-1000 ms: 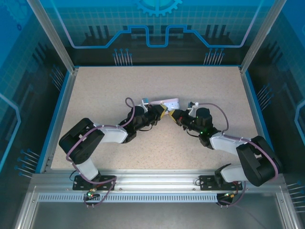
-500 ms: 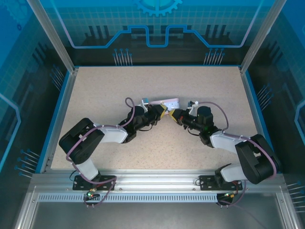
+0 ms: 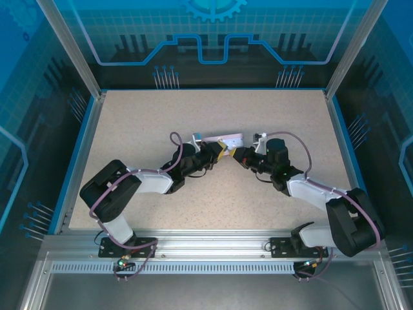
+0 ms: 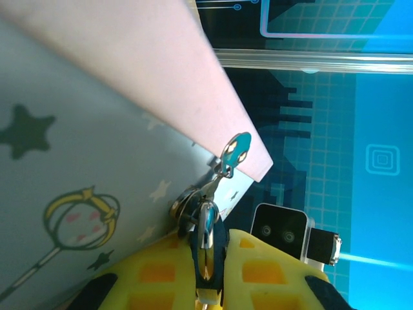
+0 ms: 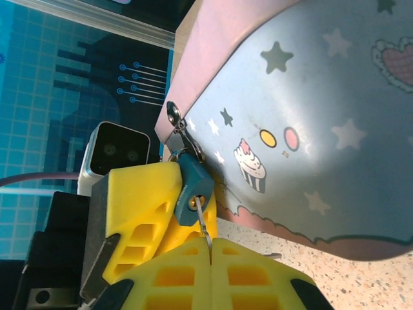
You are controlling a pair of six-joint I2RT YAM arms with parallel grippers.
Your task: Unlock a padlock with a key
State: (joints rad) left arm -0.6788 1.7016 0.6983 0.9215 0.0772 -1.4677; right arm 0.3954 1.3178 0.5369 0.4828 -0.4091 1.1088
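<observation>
The small teal-grey padlock [image 5: 193, 187] hangs by its shackle from the hasp of a pale blue cartoon-printed tin [image 5: 310, 110]. My left gripper [image 4: 210, 236] is shut on the padlock body [image 4: 208, 223], its yellow fingers [image 5: 139, 197] on either side of it. My right gripper [image 5: 210, 244] is shut on the thin metal key [image 5: 204, 219]. The key's tip sits in the keyhole on the lock's underside. In the top view the two grippers meet tip to tip, left [image 3: 221, 152] and right [image 3: 240, 155], just in front of the tin [image 3: 222, 139].
The tin rests tilted on the speckled table [image 3: 193, 116] near its middle. Its pink lid edge [image 4: 161, 71] slants above the lock. Blue-lit walls and aluminium posts [image 3: 71, 51] enclose the table. The right wrist's camera block [image 4: 279, 226] sits close behind the lock.
The right arm's wrist has swung slightly away from me and twisted, with the gripper tip staying at the lock. The left arm and the tin have not moved.
</observation>
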